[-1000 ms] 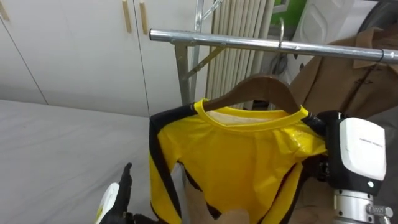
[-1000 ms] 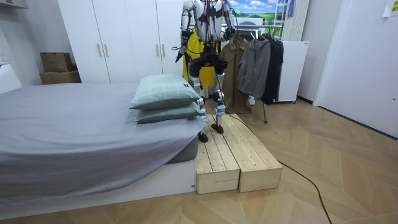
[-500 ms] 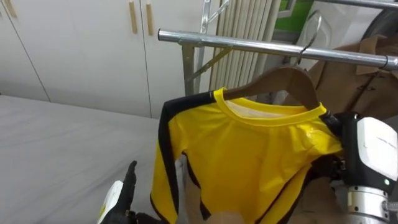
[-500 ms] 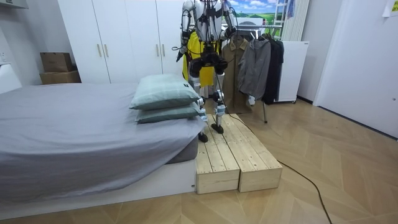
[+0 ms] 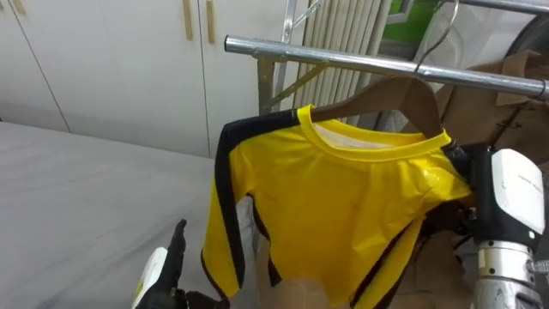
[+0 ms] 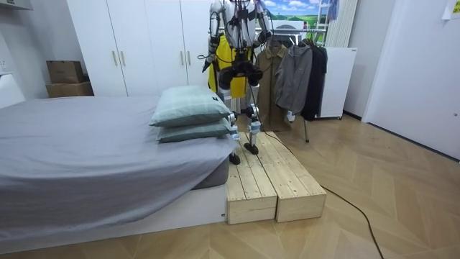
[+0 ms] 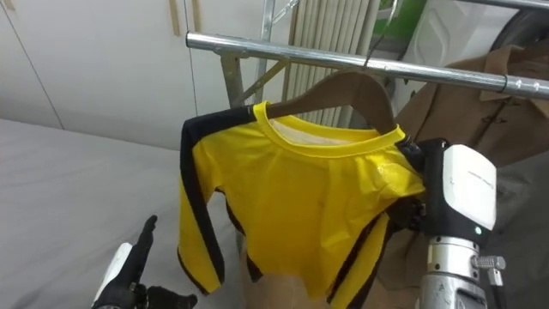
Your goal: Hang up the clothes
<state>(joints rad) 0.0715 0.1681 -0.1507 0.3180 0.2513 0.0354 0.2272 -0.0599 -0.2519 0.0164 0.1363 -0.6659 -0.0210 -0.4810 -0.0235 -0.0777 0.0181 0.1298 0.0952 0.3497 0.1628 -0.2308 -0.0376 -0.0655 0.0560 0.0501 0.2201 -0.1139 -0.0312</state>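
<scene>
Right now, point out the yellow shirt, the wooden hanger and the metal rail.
yellow shirt (image 5: 343,206), left eye view, its chest.
wooden hanger (image 5: 408,91), left eye view, top curve under the hook.
metal rail (image 5: 343,62), left eye view, bare bar.

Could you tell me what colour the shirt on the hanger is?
The shirt is bright yellow with black stripes; clearest in the left eye view.

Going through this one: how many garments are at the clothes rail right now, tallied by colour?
yellow shirt: 1
tan coat: 1
grey jacket: 1
black garment: 1
Total: 4
</scene>
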